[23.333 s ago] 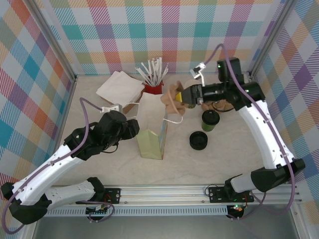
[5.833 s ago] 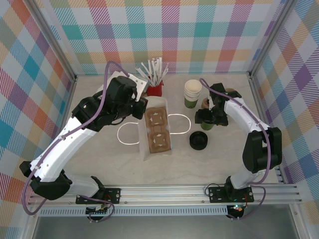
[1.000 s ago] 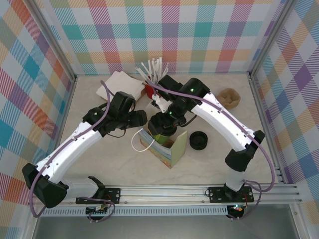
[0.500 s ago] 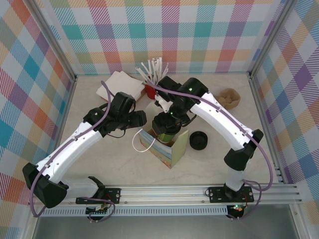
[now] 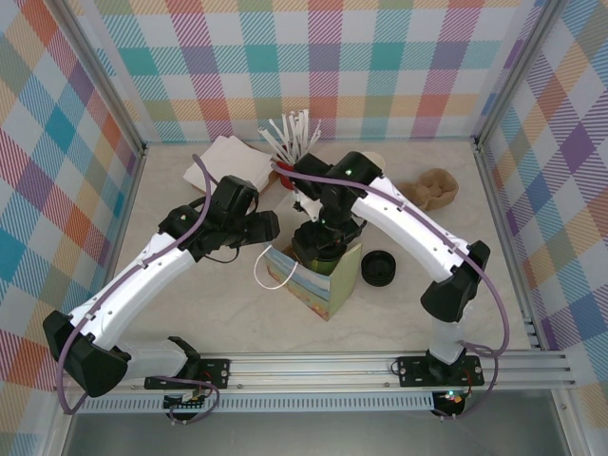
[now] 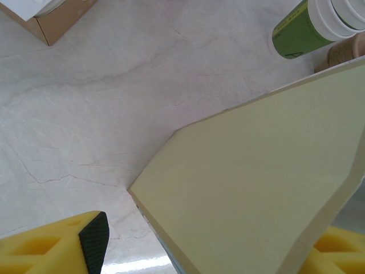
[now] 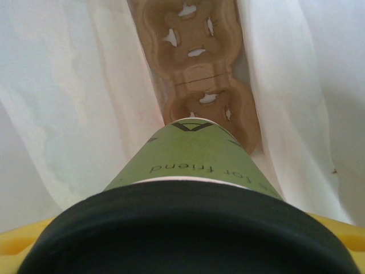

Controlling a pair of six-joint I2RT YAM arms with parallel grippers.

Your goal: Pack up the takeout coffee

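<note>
The right end effector (image 5: pixel 320 245) has carried the takeout coffee (image 7: pixel 197 157) from the table (image 5: pixel 408 318) into the paper bag's (image 5: pixel 344 278) mouth.

The takeout coffee (image 7: pixel 194 154) reads "for friend".

Black lid stack (image 5: pixel 378 267), red holder of white sticks (image 5: pixel 282 171), white napkins (image 5: pixel 226 163), brown pulp tray (image 5: pixel 437 187) at right.

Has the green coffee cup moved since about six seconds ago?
Yes, leftward. The coffee cup stood just behind the black lids; now it is left of them, at the mouth of the paper bag.
</note>
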